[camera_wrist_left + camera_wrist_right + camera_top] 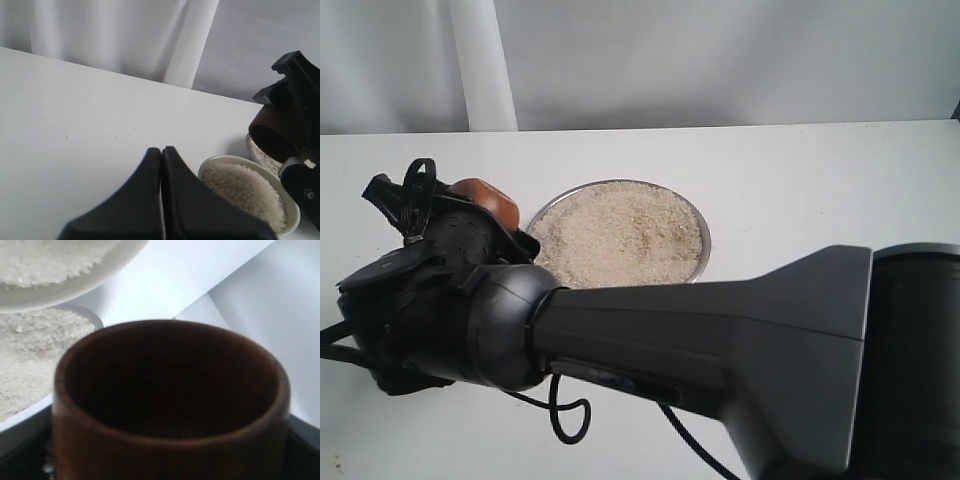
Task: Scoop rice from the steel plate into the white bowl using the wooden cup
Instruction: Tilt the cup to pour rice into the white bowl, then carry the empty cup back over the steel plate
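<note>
The steel plate (pixel 698 222) holds a wide heap of rice (pixel 620 235). My right arm reaches across the exterior view to the plate's left side. There my right gripper (pixel 460 215) is shut on the wooden cup (pixel 480 197). In the left wrist view the cup (pixel 272 132) hangs tilted over the near edges of the white bowl (pixel 292 212) and the plate (pixel 248 144). The bowl is heaped with rice (pixel 245 190). In the right wrist view the cup (pixel 170 440) fills the frame and its inside looks dark, with no grains showing. My left gripper (pixel 161 150) is shut and empty, beside the bowl.
The table (pixel 800 190) is white, with a white curtain (pixel 480 60) hanging behind its far edge. A black cable (pixel 570 415) loops under my right arm (pixel 740 340), which hides the bowl and the table's near right part in the exterior view.
</note>
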Available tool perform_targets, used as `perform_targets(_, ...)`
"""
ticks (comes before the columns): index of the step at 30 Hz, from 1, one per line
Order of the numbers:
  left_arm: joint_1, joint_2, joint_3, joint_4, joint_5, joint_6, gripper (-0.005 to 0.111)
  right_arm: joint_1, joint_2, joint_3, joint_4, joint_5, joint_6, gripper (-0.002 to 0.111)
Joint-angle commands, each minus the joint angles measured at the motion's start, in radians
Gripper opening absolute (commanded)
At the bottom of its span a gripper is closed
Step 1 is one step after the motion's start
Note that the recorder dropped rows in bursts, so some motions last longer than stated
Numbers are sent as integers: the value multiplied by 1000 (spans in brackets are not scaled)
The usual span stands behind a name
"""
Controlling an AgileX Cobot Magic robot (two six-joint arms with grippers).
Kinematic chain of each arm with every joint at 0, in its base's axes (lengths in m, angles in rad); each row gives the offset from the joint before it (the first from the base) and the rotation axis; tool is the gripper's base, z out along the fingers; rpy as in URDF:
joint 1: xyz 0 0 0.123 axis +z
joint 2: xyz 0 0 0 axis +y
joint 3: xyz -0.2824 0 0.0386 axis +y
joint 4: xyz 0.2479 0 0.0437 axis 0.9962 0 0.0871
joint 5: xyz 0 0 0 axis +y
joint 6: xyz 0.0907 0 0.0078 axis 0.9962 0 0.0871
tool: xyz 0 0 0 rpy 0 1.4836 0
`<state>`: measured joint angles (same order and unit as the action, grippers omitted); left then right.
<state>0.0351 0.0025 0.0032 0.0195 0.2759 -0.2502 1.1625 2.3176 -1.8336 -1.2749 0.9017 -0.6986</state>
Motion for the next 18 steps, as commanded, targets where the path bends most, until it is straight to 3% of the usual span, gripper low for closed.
perform_targets(1,-5,-3,-3,-2,-9,-4,0,3,-7,-7,-55,8,-4,0)
perform_targets(11,-5,-3,-3,-2,-9,-4,0,3,7,-7,-60,38,-21,0)
perform_targets(18,-5,-3,-3,-2,-9,-4,0,-3,-33,-7,-36,14,186,0)
